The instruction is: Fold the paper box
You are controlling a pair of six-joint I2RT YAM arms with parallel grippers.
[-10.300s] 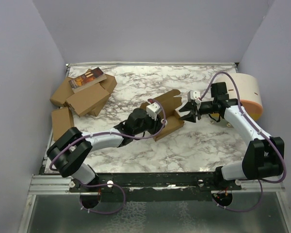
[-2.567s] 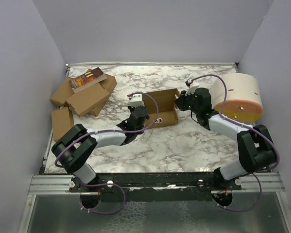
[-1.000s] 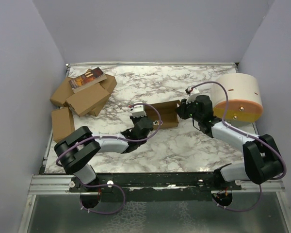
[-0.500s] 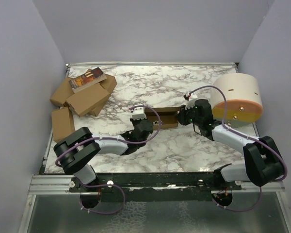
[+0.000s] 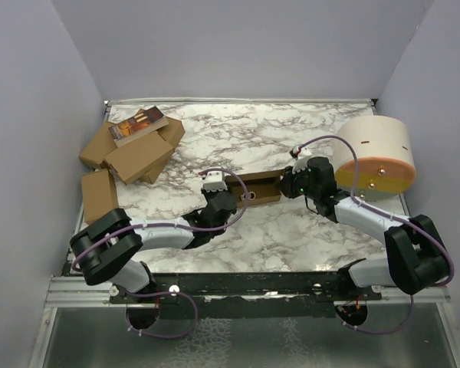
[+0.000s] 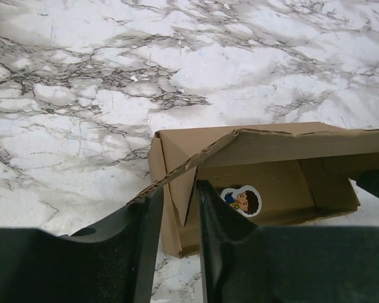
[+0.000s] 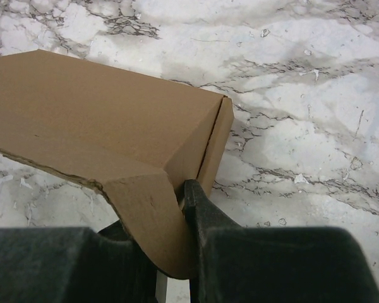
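Note:
The paper box [image 5: 254, 186] is a brown carton lying mid-table, its lid standing up over the open tray. In the left wrist view the paper box [image 6: 265, 183] gapes toward me, a cartoon sticker [image 6: 243, 200] on its inner wall. My left gripper [image 5: 231, 196] is at its left end. The left gripper [image 6: 180, 192] stands open a little, straddling the end flap without pinching it. My right gripper [image 5: 290, 184] is at the right end. There the right gripper [image 7: 158, 211] is shut on a curled corner flap of the paper box [image 7: 101, 120].
A heap of brown cartons [image 5: 134, 152] with a dark printed packet [image 5: 138, 123] on top lies at the back left. One more carton [image 5: 98, 193] lies by the left edge. A large white cylinder with an orange rim [image 5: 376, 153] stands at the right, close behind the right arm.
The left jaws have parted and let go of the box's left end. The lid has swung upright, the tray still open. The right gripper has taken hold.

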